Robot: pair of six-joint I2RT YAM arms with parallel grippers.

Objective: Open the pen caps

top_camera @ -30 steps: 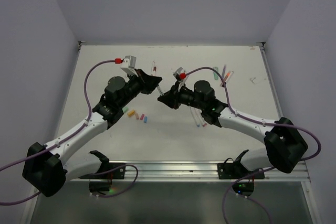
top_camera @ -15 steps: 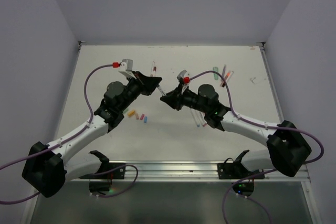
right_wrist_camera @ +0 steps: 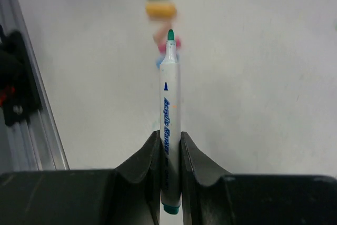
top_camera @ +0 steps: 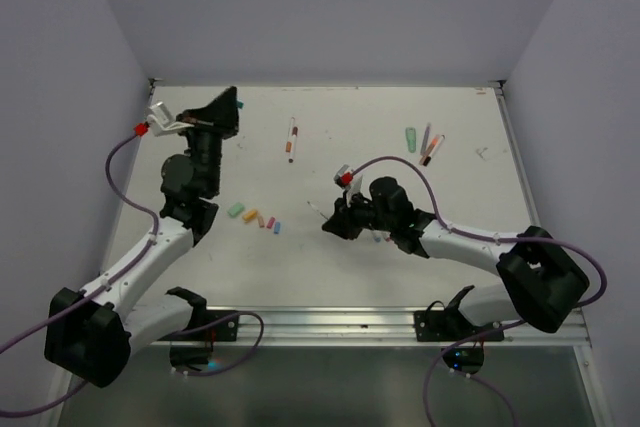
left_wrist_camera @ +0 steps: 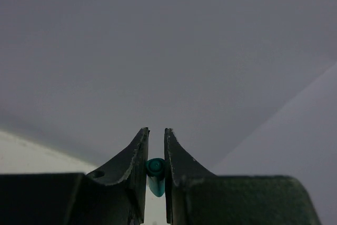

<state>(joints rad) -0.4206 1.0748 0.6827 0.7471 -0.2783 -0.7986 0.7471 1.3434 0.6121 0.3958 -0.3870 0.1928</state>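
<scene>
Teal cap (left_wrist_camera: 155,174) high near back wall (top_camera: 320,17)

Centre: loose caps lay between the arms.
Obstacles: loose caps (top_camera: 252,215) by left arm (top_camera: 150,247); pens (top_camera: 427,142) back right; right arm (top_camera: 450,237) low.

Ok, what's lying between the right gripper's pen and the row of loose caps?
Nothing: in the top view only bare table separates the pen in the right gripper from the loose caps.

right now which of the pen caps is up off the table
The small teal plastic cap pinched in the left end effector; the other short coloured caps lie in a row on the white table.
</scene>
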